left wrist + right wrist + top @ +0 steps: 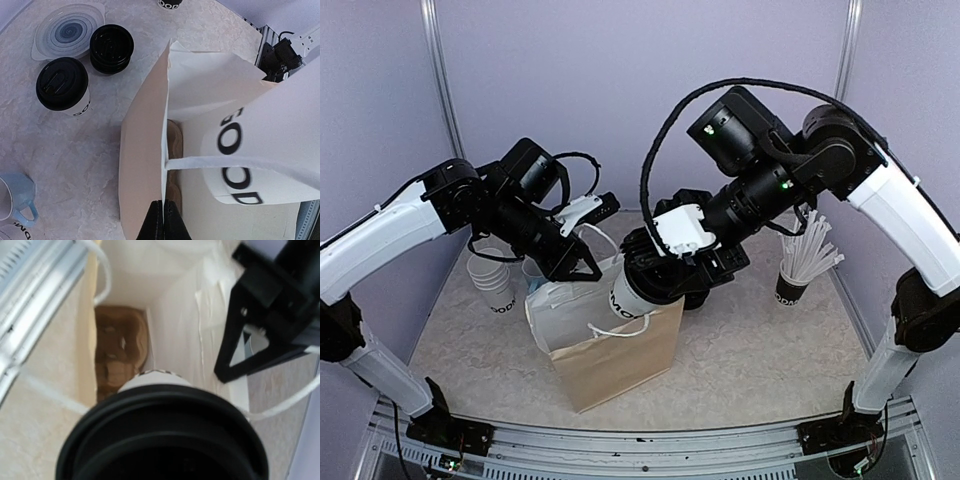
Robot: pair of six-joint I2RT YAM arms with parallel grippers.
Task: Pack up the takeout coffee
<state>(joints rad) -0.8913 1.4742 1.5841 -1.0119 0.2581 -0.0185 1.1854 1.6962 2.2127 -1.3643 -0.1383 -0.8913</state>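
Marbled tabletop [770,350] is carrying a brown paper bag [620,360], which is standing upright w/ its mouth open, left of ctr and closer to the near edge. R gripper [658,285] is reaching in from the right side and hanging over the bag's mouth, clamping the takeout coffee [638,297] w/ its fingers closed round the cup body. The cup is tilting, base and black lettering pointing down-left into the opening, black lid [165,440] facing back toward the wrist cam; it is sitting at the bag's rim, not resting on anything inside. L gripper [163,220] is coming from the left edge, fingers pressed together and pinching the bag's top edge on the far-left side; a white cord handle [240,162] is crossing in front of the cup. Below, a brown pulp carrier [120,350] is lying on the bag's floor. A white cup stack [492,285] is standing near the left edge; a cup of straws [800,265] is standing toward the far-right corner.
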